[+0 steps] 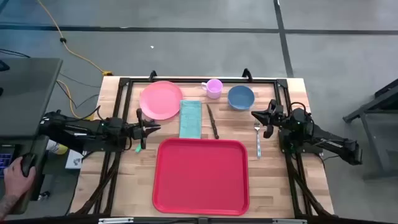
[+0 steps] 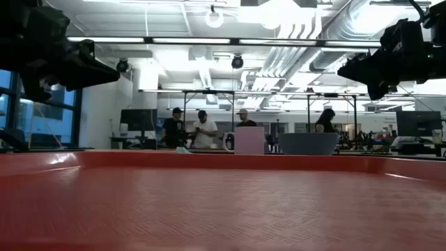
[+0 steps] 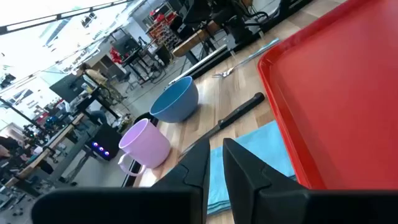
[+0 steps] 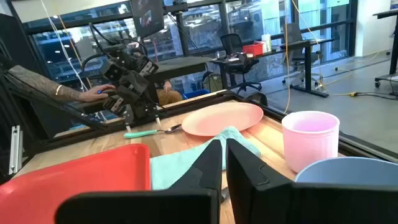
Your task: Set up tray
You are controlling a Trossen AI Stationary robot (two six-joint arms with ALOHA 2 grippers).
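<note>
The red tray [image 1: 201, 176] lies on the wooden table at the middle of the near side, with nothing on it. My left gripper [image 1: 157, 129] hovers level above the table just left of the tray's far left corner. Its fingers [image 3: 242, 168] stand a narrow gap apart with nothing between them. A spoon with a teal handle [image 4: 146, 131] lies on the table beneath that gripper, and I see no touch. My right gripper [image 1: 254, 114] hovers shut above the table, between the blue bowl [image 1: 240, 97] and the fork [image 1: 258, 138].
Along the far side stand a pink plate [image 1: 161, 99], a pink cup [image 1: 214, 88] and the blue bowl. A teal napkin [image 1: 191, 118] and a dark knife [image 1: 212, 121] lie between them and the tray. A person's hand [image 1: 15, 177] shows beyond the table's left edge.
</note>
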